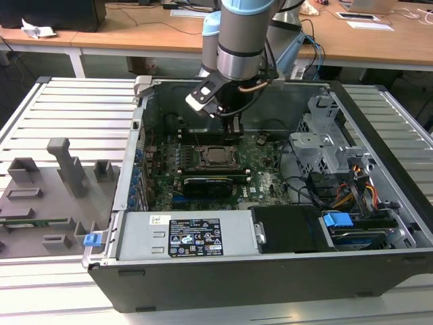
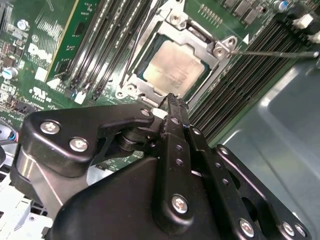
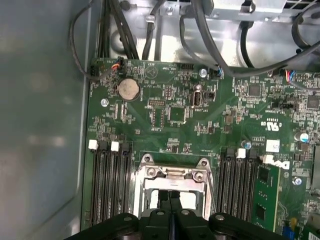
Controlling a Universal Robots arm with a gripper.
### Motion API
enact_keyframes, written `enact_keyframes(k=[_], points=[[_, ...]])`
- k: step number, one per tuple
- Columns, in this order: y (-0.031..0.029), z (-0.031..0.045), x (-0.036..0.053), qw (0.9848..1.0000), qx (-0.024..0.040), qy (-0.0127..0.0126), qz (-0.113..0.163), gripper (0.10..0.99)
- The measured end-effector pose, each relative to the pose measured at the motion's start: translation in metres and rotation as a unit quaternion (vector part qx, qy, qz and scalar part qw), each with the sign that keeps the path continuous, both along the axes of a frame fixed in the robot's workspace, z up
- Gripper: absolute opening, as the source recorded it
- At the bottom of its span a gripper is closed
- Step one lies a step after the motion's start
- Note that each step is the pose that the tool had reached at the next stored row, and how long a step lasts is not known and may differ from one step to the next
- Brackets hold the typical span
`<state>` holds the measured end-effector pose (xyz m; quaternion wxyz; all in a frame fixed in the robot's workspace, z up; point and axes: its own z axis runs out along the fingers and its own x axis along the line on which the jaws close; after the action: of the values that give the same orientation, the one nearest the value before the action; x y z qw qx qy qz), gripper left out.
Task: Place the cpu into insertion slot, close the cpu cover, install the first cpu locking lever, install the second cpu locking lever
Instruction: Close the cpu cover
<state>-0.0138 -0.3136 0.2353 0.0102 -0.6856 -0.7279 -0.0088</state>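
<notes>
Steeply, reached down from twelve o'clock into the open computer case (image 1: 270,277) in the exterior view, with the gripper (image 1: 234,132) closed on nothing, just at one o'clock of the cpu (image 1: 218,156). Counted one cpu, seated in one insertion slot (image 2: 129,85) under one cpu cover (image 2: 197,38) lying flat, plus one lever rod (image 2: 275,52) jutting from a corner. Noted memory slots (image 3: 107,185) flanking both sides, one black card (image 1: 206,184) at six o'clock.

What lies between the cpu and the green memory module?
Long black memory slots, seen in the second wrist view, lie between the cpu and the green memory module.
</notes>
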Motion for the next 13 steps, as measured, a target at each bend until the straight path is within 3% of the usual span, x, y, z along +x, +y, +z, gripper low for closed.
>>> enact_keyframes(k=[13], points=[[0.0000, 0.0000, -0.0168, 1.0000, 0.0001, 0.0000, 0.000, 0.106]])
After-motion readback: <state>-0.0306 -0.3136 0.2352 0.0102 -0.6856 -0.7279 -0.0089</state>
